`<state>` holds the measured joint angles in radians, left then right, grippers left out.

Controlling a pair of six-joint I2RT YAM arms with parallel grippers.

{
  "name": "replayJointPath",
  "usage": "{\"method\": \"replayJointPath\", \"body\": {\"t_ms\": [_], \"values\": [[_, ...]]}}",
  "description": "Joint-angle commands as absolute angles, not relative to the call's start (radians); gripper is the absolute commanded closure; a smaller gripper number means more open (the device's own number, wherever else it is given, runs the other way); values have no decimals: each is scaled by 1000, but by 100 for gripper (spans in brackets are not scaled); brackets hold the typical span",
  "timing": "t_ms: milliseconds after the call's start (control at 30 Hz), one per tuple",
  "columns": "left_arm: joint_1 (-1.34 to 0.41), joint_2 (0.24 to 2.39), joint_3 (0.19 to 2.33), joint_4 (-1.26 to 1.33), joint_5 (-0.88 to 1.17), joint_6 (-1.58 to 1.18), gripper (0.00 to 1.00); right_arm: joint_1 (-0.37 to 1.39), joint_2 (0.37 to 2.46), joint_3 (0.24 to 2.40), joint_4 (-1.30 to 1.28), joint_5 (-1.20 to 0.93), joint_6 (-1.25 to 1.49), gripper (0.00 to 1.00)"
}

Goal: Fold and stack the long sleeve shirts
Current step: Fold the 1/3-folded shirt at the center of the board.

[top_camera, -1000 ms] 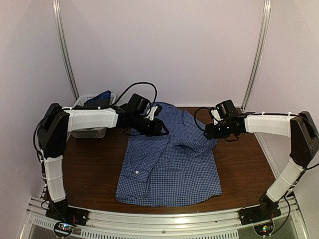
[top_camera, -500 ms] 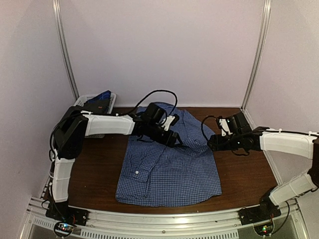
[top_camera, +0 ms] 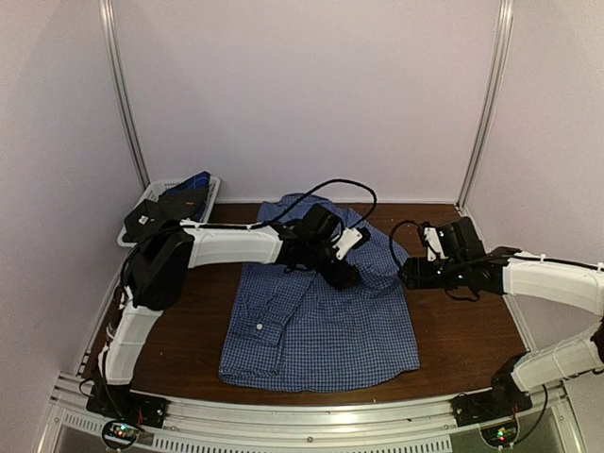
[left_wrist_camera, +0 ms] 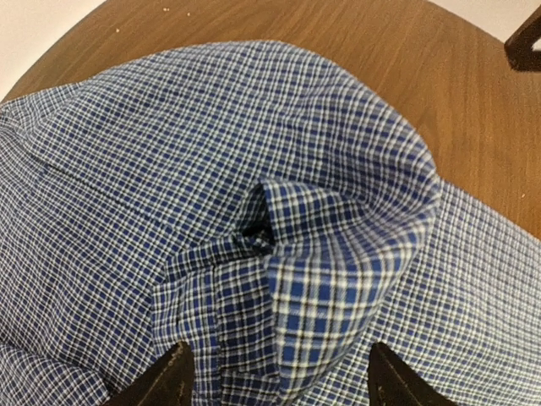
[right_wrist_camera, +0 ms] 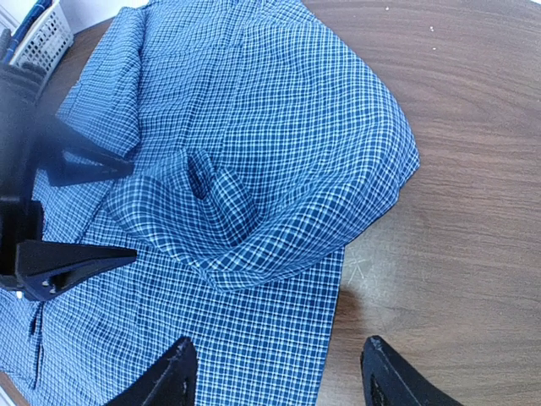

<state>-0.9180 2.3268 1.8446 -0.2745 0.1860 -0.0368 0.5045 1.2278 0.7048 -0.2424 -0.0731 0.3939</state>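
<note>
Top view: fixed high behind the arm bases, facing down and forward over the whole bench (top_camera: 462, 321) to the back wall; farthest off.

Left wrist view: close above the shirt (left_wrist_camera: 169, 169), looking down past the left hand (left_wrist_camera: 279, 381) at frame bottom.

Right wrist view: close, a little farther back, behind the right hand (right_wrist_camera: 275, 376), facing across the shirt toward the left hand.

All three share the humped middle of the shirt.

The shirt (top_camera: 321, 330) lay mid-frame on the desk (top_camera: 462, 330), the basket (top_camera: 156, 193) behind it at the upper left. The left tool (top_camera: 343, 275) hung over the shirt's upper middle; the right tool (top_camera: 404, 274) stood just beside its right edge.
</note>
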Motion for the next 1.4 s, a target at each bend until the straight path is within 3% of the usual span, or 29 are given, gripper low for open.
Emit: {"method": "replayJointPath", "body": {"t_ms": [0,200,433,500,1000,1367], "values": [[-914,2357,1891,-298,146,66,28,508,1188,685,-254,-40,408,33],[-916,2397,1932,-335,150,82,43,507,1182,688,-258,-37,412,33],[-931,2351,1920,-368,194,57,90,508,1176,703,-264,-29,420,32],[-933,2299,1898,-366,226,32,99,507,1176,706,-265,-19,428,33],[-807,2053,1755,-360,737,-342,100,508,1180,718,-318,-29,457,31],[-656,1990,1590,-329,699,-519,100,546,1168,625,-322,-92,515,32]]}}
